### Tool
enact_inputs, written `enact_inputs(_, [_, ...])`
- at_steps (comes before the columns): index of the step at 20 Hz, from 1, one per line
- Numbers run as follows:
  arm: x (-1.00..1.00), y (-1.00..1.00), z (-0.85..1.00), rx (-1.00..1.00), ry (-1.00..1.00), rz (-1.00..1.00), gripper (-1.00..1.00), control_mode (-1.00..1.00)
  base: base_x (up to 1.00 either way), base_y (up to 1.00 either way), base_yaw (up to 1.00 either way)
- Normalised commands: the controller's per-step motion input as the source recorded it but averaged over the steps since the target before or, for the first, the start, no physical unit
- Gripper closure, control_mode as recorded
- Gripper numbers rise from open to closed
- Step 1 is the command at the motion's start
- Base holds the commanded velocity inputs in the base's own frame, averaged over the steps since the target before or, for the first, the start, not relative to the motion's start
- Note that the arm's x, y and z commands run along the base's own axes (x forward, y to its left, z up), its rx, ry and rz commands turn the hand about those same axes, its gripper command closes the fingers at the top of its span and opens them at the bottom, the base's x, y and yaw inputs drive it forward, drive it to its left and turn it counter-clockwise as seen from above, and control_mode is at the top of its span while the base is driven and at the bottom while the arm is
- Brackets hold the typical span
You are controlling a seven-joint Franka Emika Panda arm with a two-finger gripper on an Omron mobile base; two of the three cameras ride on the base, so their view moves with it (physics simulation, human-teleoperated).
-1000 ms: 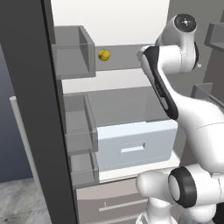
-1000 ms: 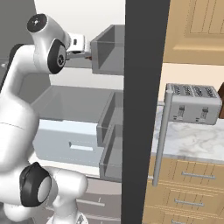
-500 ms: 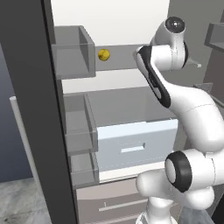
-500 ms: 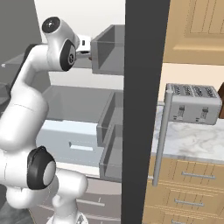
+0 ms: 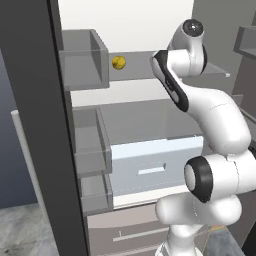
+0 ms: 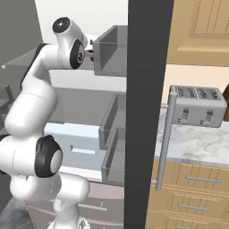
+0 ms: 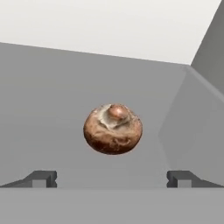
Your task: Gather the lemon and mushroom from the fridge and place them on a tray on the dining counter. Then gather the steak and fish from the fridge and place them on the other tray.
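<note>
1. Our tool [image 7: 112, 178] is spread wide, its jaws empty, facing the mushroom [image 7: 113, 128].
2. We see the mushroom lying on a grey shelf [image 7: 48, 109] inside the fridge [image 5: 37, 125], centred between the fingertips [image 7: 43, 177] but beyond them.
3. The lemon [image 5: 118, 62] sits on the upper shelf.

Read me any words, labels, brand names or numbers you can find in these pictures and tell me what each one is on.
There is no readable text.
The fridge carries no lettering or badge.
The toaster has dark slots and knobs, no legible marks.
The mushroom, the lemon and the open gripper bear no print.
</note>
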Motion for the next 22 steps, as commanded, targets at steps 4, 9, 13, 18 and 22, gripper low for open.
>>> enact_inputs(4, [0.4, -0.03, -0.1, 0.0, 0.0, 0.0, -1.0, -1.0, 0.0, 0.0, 0.0])
enact_inputs(9, [0.38, -0.05, -0.12, 0.0, 0.02, 0.0, -1.0, -1.0, 0.0, 0.0, 0.0])
enact_inputs(13, [0.27, -0.05, -0.12, 0.0, 0.01, 0.0, -1.0, -1.0, 0.0, 0.0, 0.0])
enact_inputs(18, [0.26, -0.03, -0.06, 0.0, 0.01, 0.0, -1.0, -1.0, 0.0, 0.0, 0.0])
enact_inputs(22, [0.2, -0.03, -0.08, 0.0, 0.01, 0.0, 1.0, -1.0, 0.0, 0.0, 0.0])
